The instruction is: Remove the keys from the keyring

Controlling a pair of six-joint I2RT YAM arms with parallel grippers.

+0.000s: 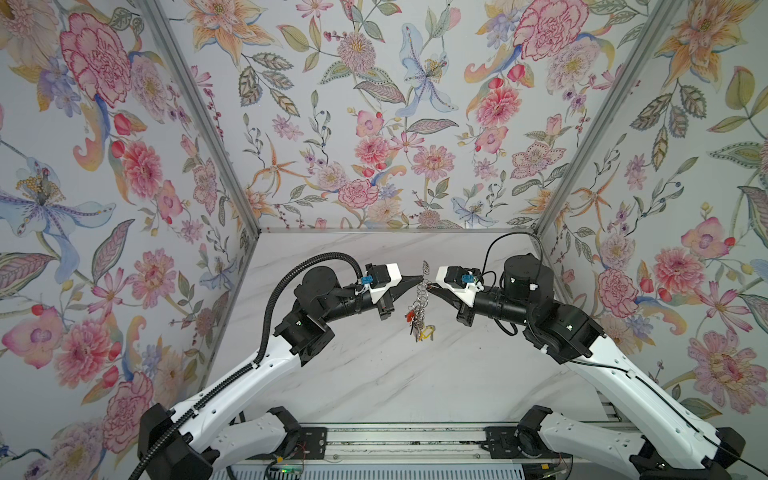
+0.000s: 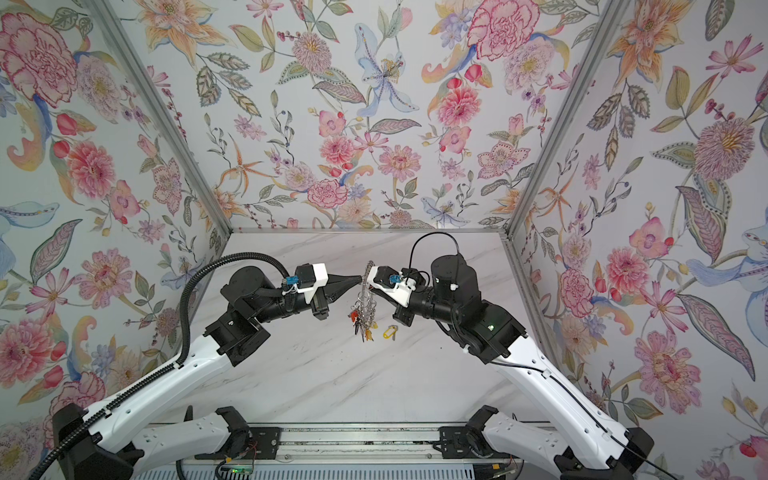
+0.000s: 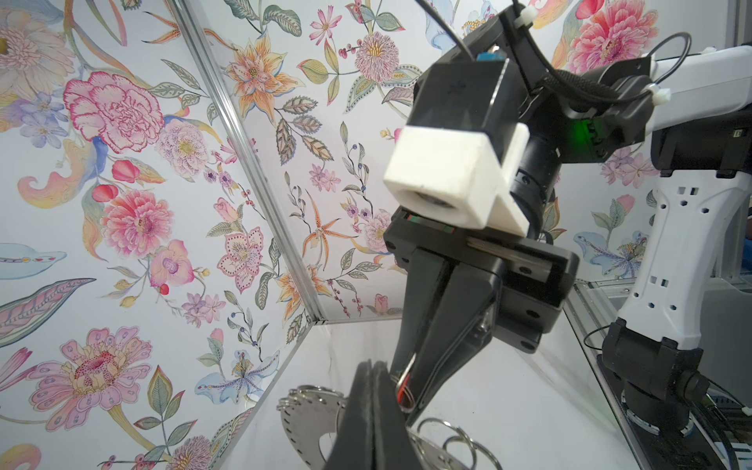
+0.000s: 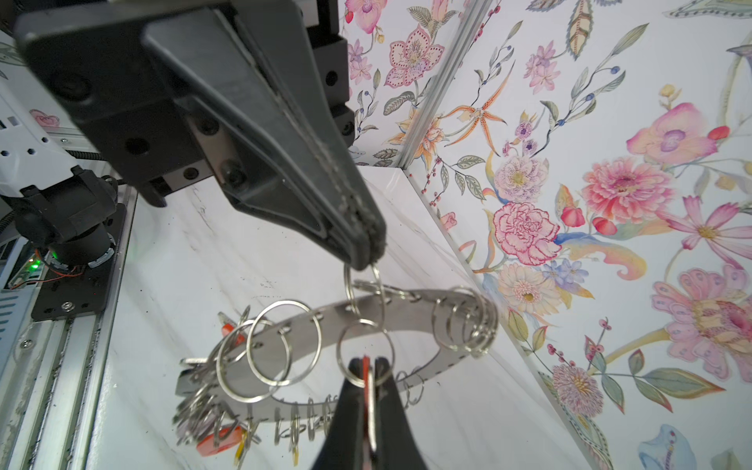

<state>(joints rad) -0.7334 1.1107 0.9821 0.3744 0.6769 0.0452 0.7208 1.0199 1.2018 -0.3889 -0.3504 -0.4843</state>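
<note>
Right wrist view: left gripper pinches a silver wire loop, hanging the flat grey metal keyring steady while right gripper clamps a red-tagged silver key, likely to pull.

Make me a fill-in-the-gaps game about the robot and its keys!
1. The left gripper and the right gripper are both ___.
2. The keyring hangs ___ the two grippers, above the table.
3. The tag lying alone on the table is ___.

Missing words: shut; between; yellow.
</note>
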